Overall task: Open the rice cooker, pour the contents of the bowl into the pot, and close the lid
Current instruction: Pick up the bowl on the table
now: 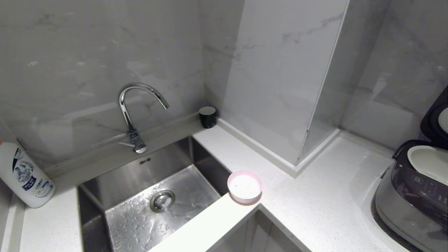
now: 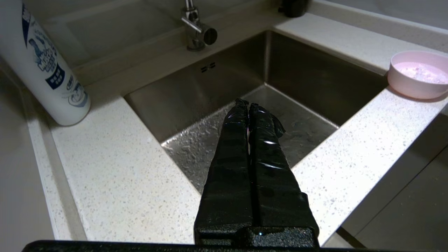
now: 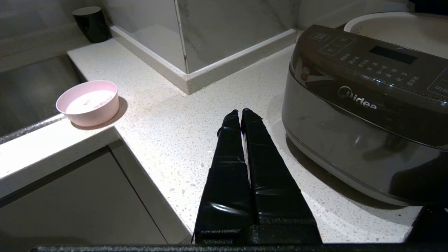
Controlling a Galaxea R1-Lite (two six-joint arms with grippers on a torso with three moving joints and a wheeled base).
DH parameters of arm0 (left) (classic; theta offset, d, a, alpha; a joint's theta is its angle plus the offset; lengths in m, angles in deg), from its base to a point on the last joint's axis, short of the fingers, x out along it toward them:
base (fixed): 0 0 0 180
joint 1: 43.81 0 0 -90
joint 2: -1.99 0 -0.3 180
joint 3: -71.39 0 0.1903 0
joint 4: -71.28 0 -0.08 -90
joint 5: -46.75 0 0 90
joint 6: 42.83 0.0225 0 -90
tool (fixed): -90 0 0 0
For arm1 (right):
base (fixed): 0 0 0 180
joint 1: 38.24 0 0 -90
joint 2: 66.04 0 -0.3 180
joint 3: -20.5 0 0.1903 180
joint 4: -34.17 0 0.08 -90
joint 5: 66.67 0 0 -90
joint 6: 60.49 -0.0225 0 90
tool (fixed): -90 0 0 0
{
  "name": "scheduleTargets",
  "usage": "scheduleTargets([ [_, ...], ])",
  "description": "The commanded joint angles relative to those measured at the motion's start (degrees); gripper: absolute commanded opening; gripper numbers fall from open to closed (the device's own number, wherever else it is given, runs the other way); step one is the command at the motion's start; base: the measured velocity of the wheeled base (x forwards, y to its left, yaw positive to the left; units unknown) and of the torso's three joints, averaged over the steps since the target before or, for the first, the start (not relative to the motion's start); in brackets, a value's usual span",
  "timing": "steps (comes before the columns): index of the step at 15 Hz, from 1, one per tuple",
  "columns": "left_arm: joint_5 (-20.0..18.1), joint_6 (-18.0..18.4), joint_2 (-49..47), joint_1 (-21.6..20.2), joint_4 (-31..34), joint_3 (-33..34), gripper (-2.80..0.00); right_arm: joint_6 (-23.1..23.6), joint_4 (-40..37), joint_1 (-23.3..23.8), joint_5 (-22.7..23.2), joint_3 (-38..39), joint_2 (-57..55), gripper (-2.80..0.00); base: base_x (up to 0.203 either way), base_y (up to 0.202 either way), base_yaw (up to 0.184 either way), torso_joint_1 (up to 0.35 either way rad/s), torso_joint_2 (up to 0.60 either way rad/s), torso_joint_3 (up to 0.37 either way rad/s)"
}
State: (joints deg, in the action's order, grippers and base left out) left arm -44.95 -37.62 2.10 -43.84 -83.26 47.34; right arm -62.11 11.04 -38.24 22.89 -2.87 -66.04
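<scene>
A: Jaws on both arms are seen clenched on nothing. The left gripper point(image 2: 247, 104) is held over the sink point(image 2: 196, 84); the right gripper point(image 3: 240, 112) is held over the bench point(image 3: 168, 133), just beside the rice cooker point(image 3: 364, 115).

B: How is the cooker placed?

A: It is set at the right end of the bench, its sloped button panel turned toward the robot. The lid point(image 1: 435, 120) is raised at the back, nearly upright, and the pot point(image 1: 428, 162) is left uncovered, its mouth facing up.

B: And the bowl?

A: The bowl point(image 1: 244, 186) is stood upright on the bench at the sink's near right corner, well apart from the cooker. White contents are seen inside.

B: What is given by one view only?

A: The brand lettering and the display are shown only in the right wrist view. A white bottle point(image 2: 42, 66) leaning by the wall is shown in the head and left wrist views. The whole curved tap point(image 1: 134, 112) is shown only from the head.
</scene>
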Motion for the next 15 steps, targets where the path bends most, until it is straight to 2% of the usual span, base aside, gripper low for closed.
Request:
scheduleTargets([
  [1, -0.12, 0.11, 0.07, 0.02, 0.02, -0.04, -2.80, -0.05, 0.02, 0.00, 0.00, 0.00, 0.00, -2.80, 0.000, 0.000, 0.000, 0.000, 0.00, 0.000],
  [3, -0.84, 1.21, -0.02, 0.11, 0.10, -0.11, -2.80, -0.05, 0.02, 0.00, 0.00, 0.00, 0.00, -2.80, 0.000, 0.000, 0.000, 0.000, 0.00, 0.000],
  [8, -0.05, -0.78, -0.02, 0.11, -0.25, -0.02, -2.80, 0.04, 0.02, 0.00, 0.00, 0.00, 0.00, -2.80, 0.000, 0.000, 0.000, 0.000, 0.00, 0.000],
  [15, -0.05, -1.46, -0.02, 0.11, -0.25, 0.01, -2.80, -0.05, 0.02, 0.00, 0.00, 0.00, 0.00, -2.80, 0.000, 0.000, 0.000, 0.000, 0.00, 0.000],
])
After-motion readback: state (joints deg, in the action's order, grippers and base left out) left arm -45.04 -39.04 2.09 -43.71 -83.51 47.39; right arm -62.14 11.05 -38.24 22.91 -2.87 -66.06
